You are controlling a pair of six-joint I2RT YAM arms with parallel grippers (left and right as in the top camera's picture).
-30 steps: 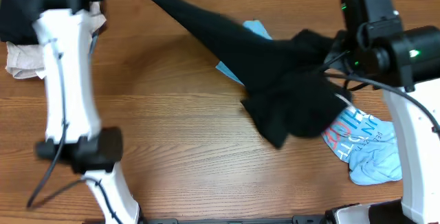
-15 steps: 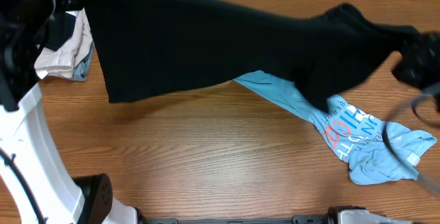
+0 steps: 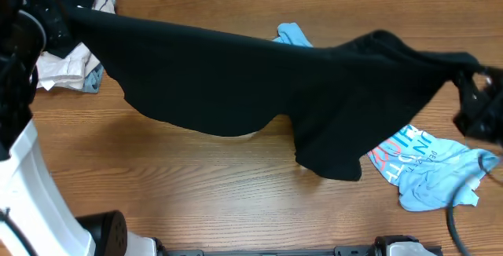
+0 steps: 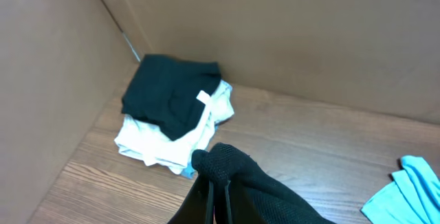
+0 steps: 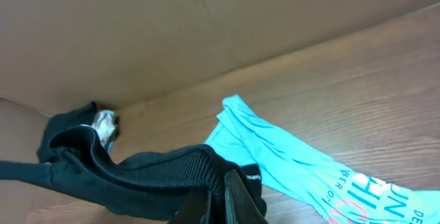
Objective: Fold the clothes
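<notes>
Left end effector (image 4: 216, 186) and right end effector (image 5: 221, 189) both clamped on black garment (image 3: 236, 83); full spread only overhead.

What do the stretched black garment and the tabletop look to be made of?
Black garment: soft, matte knit fabric, fibre unclear; a ribbed band shows in the right wrist view, and it sags between the grips. Tabletop: wood or wood-look laminate, smooth, with visible grain; which one is unclear.

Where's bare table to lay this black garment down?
Bare table runs along the near edge, below the hem of the black garment and left of the light blue shirt. Crowded: the folded stack far left, the shirt at right.
</notes>
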